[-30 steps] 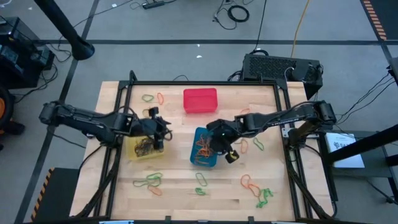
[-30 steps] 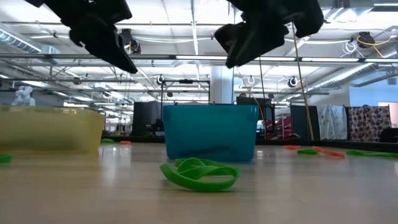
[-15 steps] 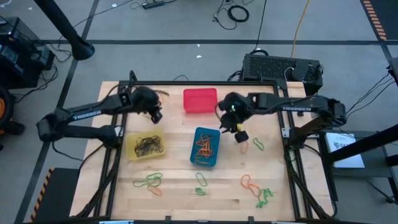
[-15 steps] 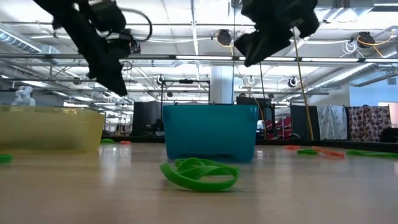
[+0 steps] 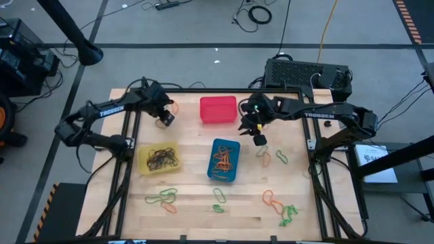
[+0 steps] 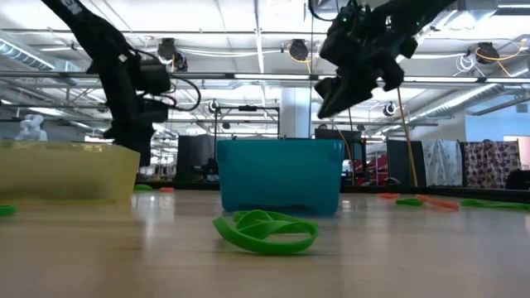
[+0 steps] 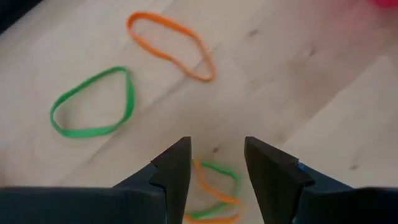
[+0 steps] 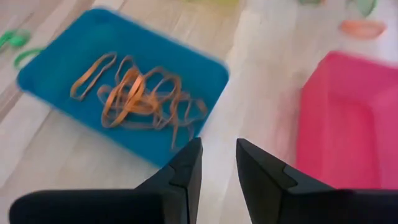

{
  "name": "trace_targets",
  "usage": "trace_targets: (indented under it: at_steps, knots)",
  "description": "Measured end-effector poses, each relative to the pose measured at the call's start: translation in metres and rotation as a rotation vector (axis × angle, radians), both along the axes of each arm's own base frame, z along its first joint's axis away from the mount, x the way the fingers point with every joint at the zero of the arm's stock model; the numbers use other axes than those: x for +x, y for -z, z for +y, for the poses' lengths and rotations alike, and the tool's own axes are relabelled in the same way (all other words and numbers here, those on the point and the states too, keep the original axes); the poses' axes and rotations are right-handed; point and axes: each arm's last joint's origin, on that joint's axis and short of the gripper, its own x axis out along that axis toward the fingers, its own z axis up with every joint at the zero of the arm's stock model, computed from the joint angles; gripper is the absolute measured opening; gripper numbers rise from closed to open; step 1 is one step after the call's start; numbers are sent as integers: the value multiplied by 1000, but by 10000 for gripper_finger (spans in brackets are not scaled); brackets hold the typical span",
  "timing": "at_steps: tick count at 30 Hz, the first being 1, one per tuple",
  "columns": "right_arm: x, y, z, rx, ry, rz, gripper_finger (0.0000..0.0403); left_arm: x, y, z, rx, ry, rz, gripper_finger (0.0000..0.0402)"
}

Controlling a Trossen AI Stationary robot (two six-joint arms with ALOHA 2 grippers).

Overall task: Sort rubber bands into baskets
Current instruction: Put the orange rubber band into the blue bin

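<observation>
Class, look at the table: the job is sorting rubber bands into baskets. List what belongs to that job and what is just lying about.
Belongs:
rubber bands
yellow basket
blue basket
red basket
left gripper
right gripper

Lying about:
black box behind the table
floor cables

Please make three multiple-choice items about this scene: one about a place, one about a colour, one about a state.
1. Where is the left claw?
A. over the yellow basket
B. over the table's far left part, near loose bands
C. inside the red basket

2. Which colour are the bands in the blue basket?
A. orange
B. green
C. black

3. What state is the red basket in?
A. full
B. tipped over
C. empty

Answers: B, its wrist view shows loose bands on bare wood; A, orange loops fill it; C, no bands show inside.
</observation>
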Motion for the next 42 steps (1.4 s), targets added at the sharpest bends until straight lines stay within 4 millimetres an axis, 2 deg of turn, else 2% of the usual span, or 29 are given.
trace_targets:
  at_steps: [6,16,23,32,37,42]
  knots:
    - [1,7,0,-14,-1,-43,93,-7,11,1,-71,0,99,157]
    - [0,9,0,4,13,-28,93,-8,14,4,-11,6,162,157]
    - [0,9,0,21,28,-25,93,-10,37,2,-59,5,219,157]
    - [0,9,0,49,55,-19,93,-6,41,9,-8,-23,206,153]
    - [0,9,0,50,56,-19,93,-6,41,8,-12,-24,207,107]
    - [1,8,0,44,55,-32,93,-5,40,10,5,-12,199,23]
